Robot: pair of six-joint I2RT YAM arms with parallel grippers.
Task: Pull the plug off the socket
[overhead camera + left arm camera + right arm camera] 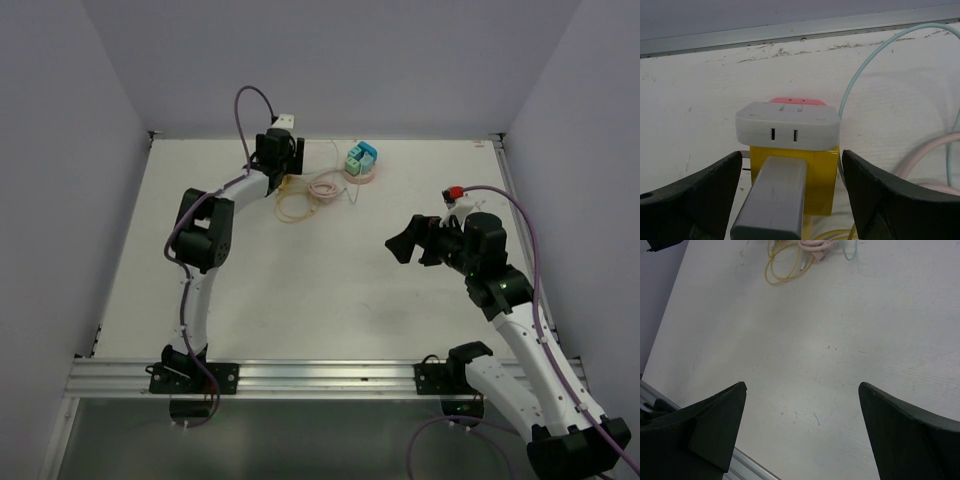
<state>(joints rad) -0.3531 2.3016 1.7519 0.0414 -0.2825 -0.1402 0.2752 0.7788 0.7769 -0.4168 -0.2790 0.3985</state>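
Two-sided grasp pending. Finds left gripper [790, 165] spread wide, fingers [705, 195] flanking yellow plug [815, 170] at its 9 and 3 o'clock, apparently clear of both faces. Places plug at 6 o'clock of white socket block [787, 125], seated against it, with grey bar [772, 200] lying over plug's near end. From the overhead view, puts the assembly at 11 o'clock on table [300, 300], close to the back edge.

Judges step in hand as closing on plug body ahead of the pull. Recommends centring first, then pinching yellow sides only, well short of the white block, so as not to clamp socket too. Advises pulling straight toward 6 o'clock, likely in line with the pins, without twisting. Expects loose socket to travel with plug unless braced.

Notes right gripper [802, 390] likewise spread, holding nothing, hovering at table's 3 o'clock, well apart and free to pin the block. Flags teal cable [865, 65] just beside plug at 3 o'clock as a snag risk.
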